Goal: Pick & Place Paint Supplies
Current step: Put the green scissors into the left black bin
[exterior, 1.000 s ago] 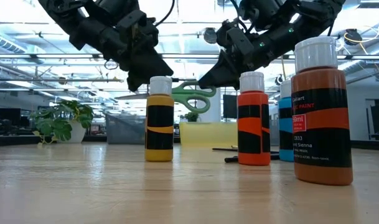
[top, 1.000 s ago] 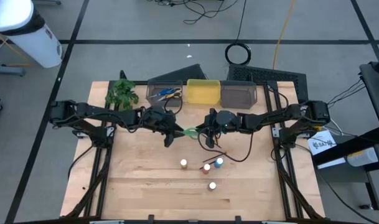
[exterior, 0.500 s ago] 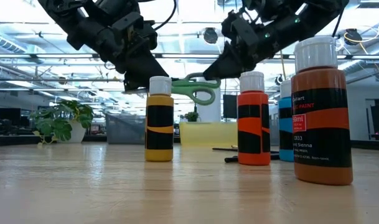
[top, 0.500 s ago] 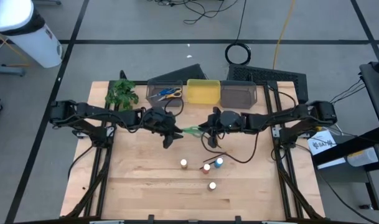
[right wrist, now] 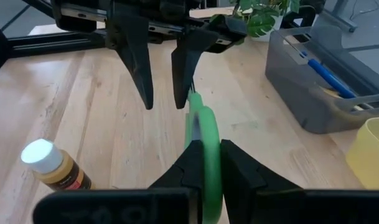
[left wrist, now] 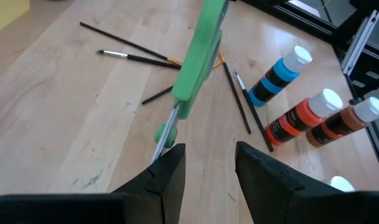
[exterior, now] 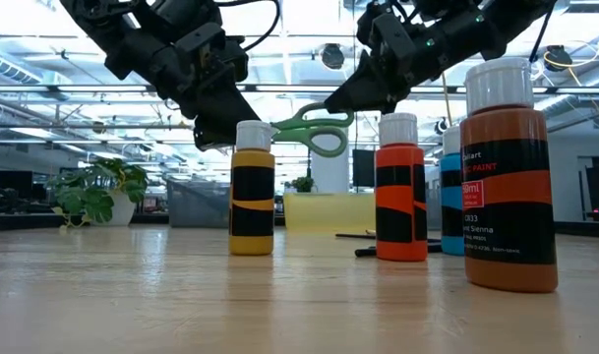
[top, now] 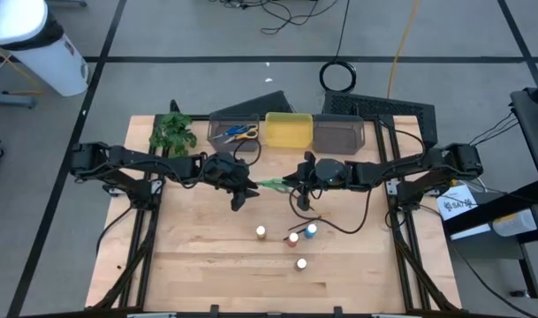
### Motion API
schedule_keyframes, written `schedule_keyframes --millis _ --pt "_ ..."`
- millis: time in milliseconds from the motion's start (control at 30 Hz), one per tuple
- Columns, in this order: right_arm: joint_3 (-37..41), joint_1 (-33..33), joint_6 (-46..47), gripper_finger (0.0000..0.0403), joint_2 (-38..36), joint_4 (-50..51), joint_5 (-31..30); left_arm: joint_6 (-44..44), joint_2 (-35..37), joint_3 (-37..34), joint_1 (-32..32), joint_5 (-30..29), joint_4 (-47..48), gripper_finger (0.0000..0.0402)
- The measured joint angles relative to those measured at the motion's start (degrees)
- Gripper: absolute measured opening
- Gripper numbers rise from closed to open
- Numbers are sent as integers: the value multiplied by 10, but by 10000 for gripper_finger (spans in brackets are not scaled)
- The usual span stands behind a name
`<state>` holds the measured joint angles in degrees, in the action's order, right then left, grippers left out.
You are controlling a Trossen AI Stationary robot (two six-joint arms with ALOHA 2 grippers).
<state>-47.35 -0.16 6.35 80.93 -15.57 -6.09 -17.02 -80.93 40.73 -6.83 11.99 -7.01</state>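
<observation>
Currently the right gripper is clamping the handle of the green scissors at frame centre in the high view, and has been carrying them a little higher and rightward over the last second. The left gripper is waiting partly open, holding nothing, the blade tip beside one finger, outside the gap. A handover appears to be under way. The scissors are hanging closed, level, above the table.

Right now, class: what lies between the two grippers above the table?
The green scissors span the gap: the right gripper is shut on the handles, the blades point toward the open left gripper. The high and right wrist views show it best.
</observation>
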Motion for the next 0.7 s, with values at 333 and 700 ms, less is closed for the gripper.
schedule_keyframes --millis 333,700 --pt "0 0 0 21 0 2 0 48 0 0 0 -9 -4 154" --pt "0 0 2 21 -1 13 1 56 0 -1 0 -17 -66 154"
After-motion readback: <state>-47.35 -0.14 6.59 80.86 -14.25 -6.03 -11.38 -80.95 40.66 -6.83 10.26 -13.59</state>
